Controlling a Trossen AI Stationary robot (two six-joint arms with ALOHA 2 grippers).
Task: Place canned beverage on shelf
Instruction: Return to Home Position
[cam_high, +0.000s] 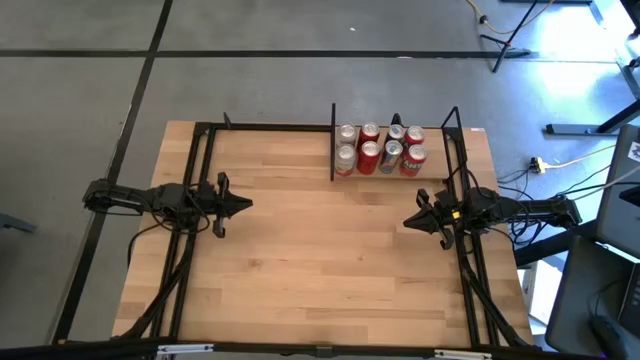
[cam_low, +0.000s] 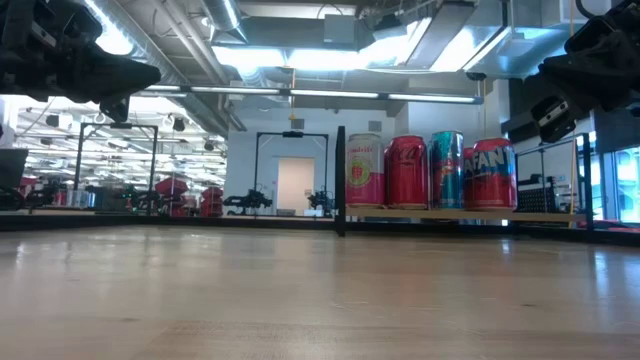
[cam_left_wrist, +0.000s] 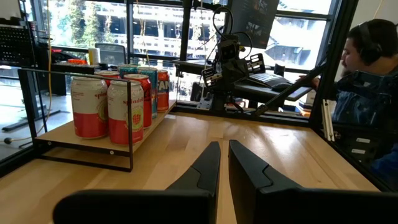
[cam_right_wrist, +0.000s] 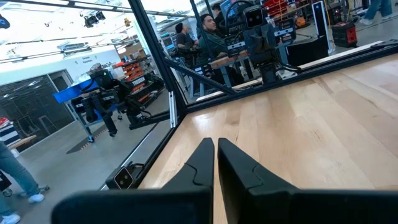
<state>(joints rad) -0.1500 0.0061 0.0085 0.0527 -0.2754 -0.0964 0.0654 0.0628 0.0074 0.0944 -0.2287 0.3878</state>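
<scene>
Light-wood shelf (cam_high: 441, 150) with black metal uprights, at the bench's (cam_high: 300, 260) far edge, right of centre. Eight cans stand upright on it in two rows of four, in pairs: white-pink (cam_low: 365, 170), red (cam_low: 406, 172), teal-blue (cam_low: 446, 168), red Fanta (cam_low: 490, 175).

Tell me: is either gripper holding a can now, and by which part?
Nothing is held. The left gripper and the right gripper are both shut and empty; the cans stand on the shelf.
</scene>
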